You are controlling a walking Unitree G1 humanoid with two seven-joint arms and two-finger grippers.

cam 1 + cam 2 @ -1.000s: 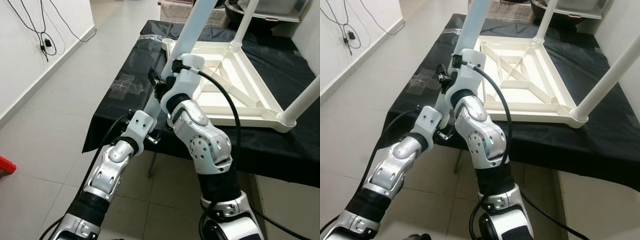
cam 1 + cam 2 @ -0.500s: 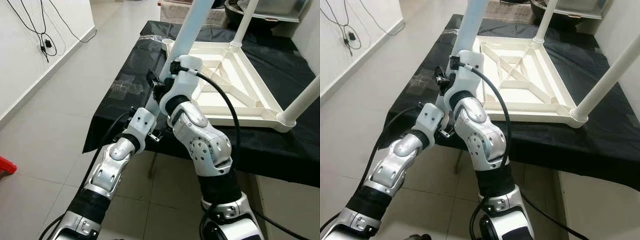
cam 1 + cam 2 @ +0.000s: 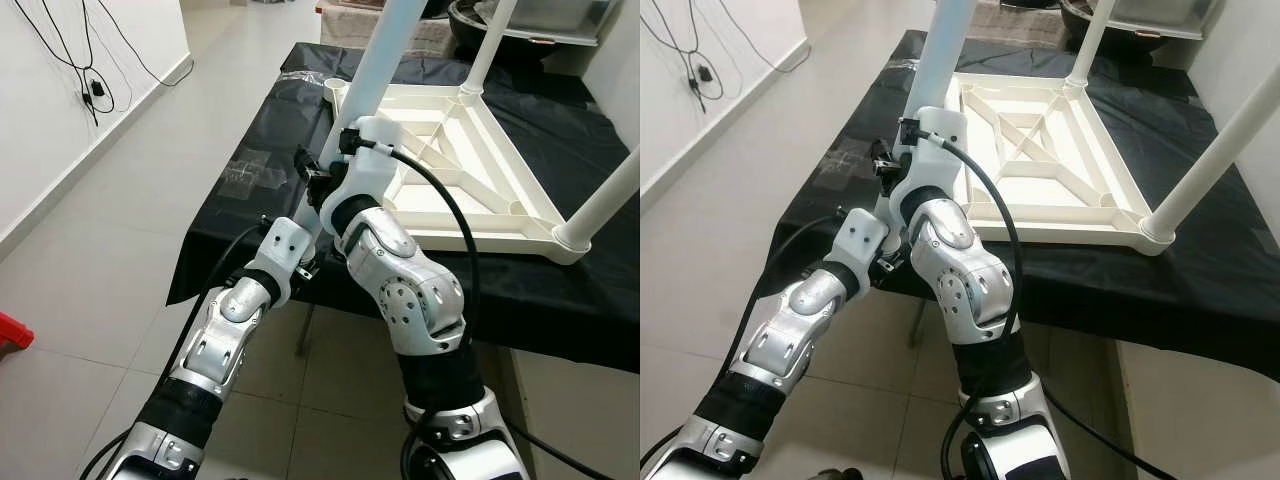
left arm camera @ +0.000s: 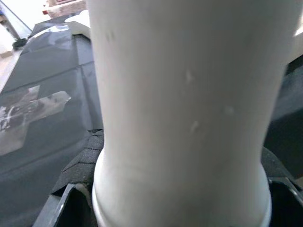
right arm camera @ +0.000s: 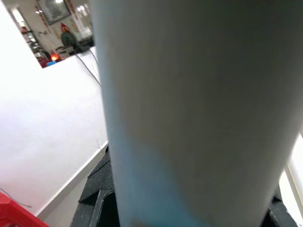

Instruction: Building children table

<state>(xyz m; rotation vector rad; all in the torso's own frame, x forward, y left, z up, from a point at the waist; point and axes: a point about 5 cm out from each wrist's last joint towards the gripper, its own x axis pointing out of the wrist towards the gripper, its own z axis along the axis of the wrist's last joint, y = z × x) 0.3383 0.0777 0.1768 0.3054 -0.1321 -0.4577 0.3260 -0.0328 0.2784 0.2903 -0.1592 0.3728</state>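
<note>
- Right, from the left eye view: the white table top (image 3: 470,165) lies upside down on a black cloth (image 3: 250,190), with 2 legs already standing, 1 at its 12 o'clock corner (image 3: 493,45) and 1 at 4 o'clock (image 3: 605,205). Both arms reach up to the loose leg (image 3: 385,50), which slants over the empty socket (image 3: 335,88) at the frame's 10 o'clock corner.
- From the right eye view, the same scene: the right gripper (image 3: 902,160) sits higher on the leg, the left gripper (image 3: 890,245) lower, at its 6 o'clock end. Their fingers are partly visible beside the leg here.
- In the left wrist view, the white tube (image 4: 184,109) fills the space between the black pads (image 4: 80,165), so that gripper looks clamped on it.
- In the right wrist view, again the tube (image 5: 199,118) sits tight between dark pads (image 5: 94,189); clamped too, I'd say.
- My worry: the leg is tilted, not in line with the socket. Pushed down like that it could jam, skid the frame across the cloth, or slip through the pads.
</note>
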